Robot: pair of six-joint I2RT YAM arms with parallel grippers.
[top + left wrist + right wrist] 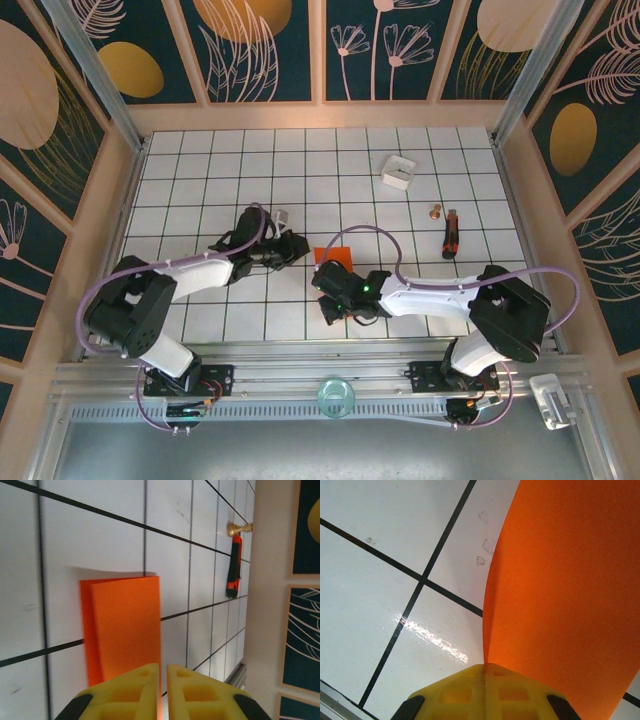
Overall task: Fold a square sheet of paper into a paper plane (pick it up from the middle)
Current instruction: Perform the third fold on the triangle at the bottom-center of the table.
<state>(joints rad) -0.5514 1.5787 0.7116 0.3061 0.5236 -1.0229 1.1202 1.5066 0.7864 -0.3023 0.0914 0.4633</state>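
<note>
At frame centre, the right gripper (485, 667) is clamping the folded orange sheet of paper (333, 256) while the left gripper (163, 667) is closing beside it, not holding it.

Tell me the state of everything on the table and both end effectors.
square sheet of paper: folded, gripped by the right end effector.
left end effector: closing near the sheet, empty.
right end effector: shut on the sheet.
utility knife: lying flat, untouched.
white box: resting flat, untouched.

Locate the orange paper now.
Top view, centre of the tiled table: the folded orange paper is pinched in the right fingers, the left fingers not yet gripping it.
</note>
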